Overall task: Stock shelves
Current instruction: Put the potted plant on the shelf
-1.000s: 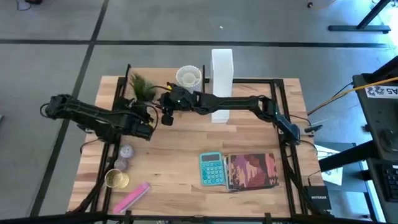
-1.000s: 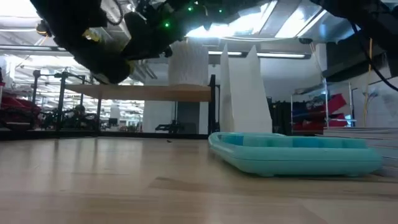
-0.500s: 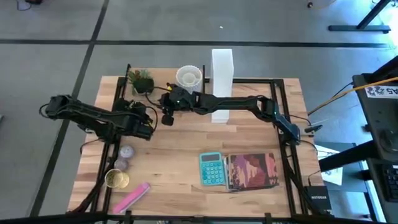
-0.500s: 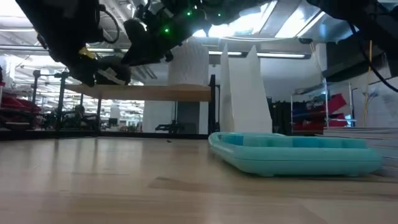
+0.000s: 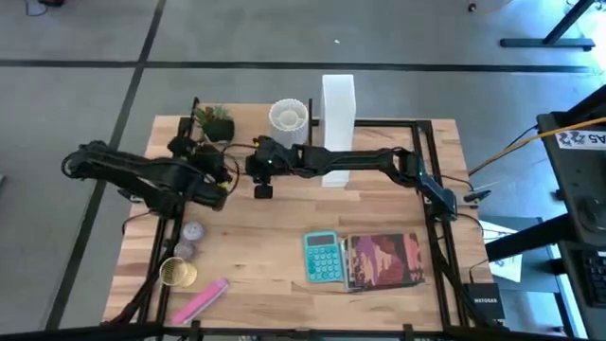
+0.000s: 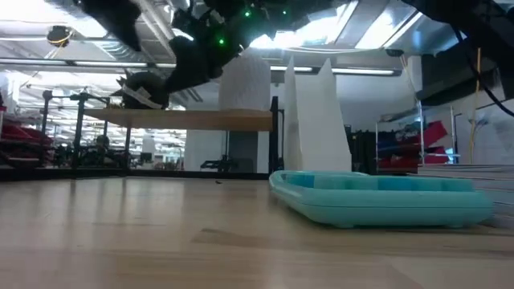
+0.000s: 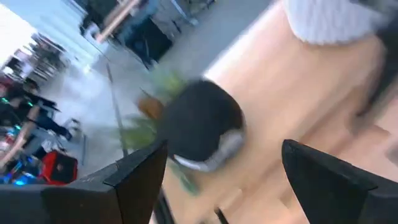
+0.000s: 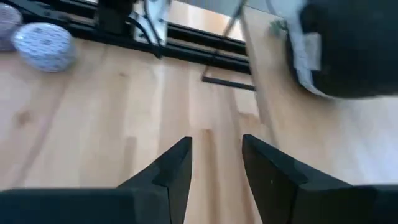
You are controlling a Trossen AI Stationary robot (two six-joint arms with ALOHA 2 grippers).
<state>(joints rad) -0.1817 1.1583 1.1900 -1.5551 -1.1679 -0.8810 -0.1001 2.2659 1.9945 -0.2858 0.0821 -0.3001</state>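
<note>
shelves: light-wood board at the table's far left, carrying a small potted plant and a white ribbed cup
left gripper: right at the shelf's front edge near the plant, fingers spread wide, nothing in them
right gripper: just in front of the shelf, fingers slightly parted, empty, above bare tabletop
hard to see: left wrist view is a blur, plant pot barely readable

Matt light-wood shelves on black metal posts
</note>
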